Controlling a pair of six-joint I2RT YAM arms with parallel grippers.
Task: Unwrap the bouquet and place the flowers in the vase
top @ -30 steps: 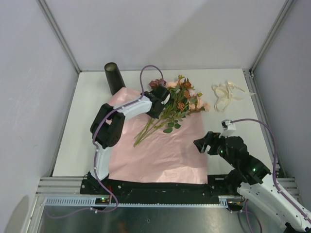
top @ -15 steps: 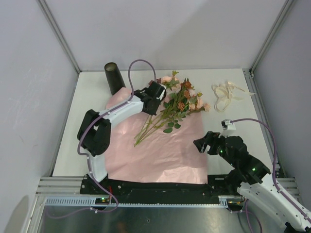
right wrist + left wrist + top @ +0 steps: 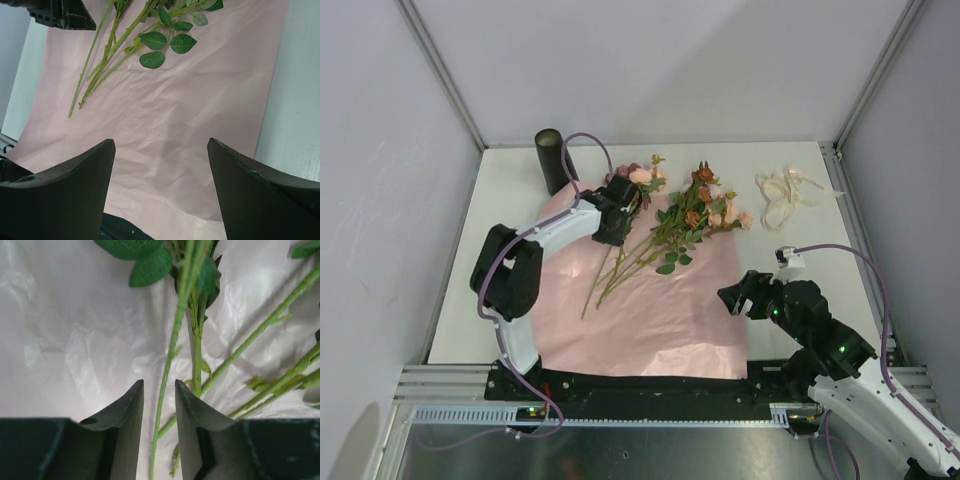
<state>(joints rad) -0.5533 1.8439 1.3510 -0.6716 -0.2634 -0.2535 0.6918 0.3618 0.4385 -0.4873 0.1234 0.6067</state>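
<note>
The bouquet lies undone, its flowers (image 3: 695, 212) loose on a flat pink paper sheet (image 3: 660, 305). One pink-headed rose (image 3: 640, 176) lies apart to the left of the bunch, its stem (image 3: 172, 345) running between the fingers of my left gripper (image 3: 616, 205) (image 3: 159, 390). That gripper's jaws stand slightly apart, open, with a gap on both sides of the stem. The black vase (image 3: 552, 160) stands upright at the far left, behind the left gripper. My right gripper (image 3: 735, 296) (image 3: 160, 145) hangs wide open over the paper's right part, holding nothing.
A cream ribbon (image 3: 785, 196) lies loose at the far right of the white table (image 3: 463, 253). Stems and leaves (image 3: 112, 47) fan toward the paper's middle. The left arm's elbow (image 3: 500, 280) sits over the table's left side.
The left gripper swung left toward the vase, dragging one rose out of the bunch, and its jaws have parted from the stem. The right arm stayed still.
</note>
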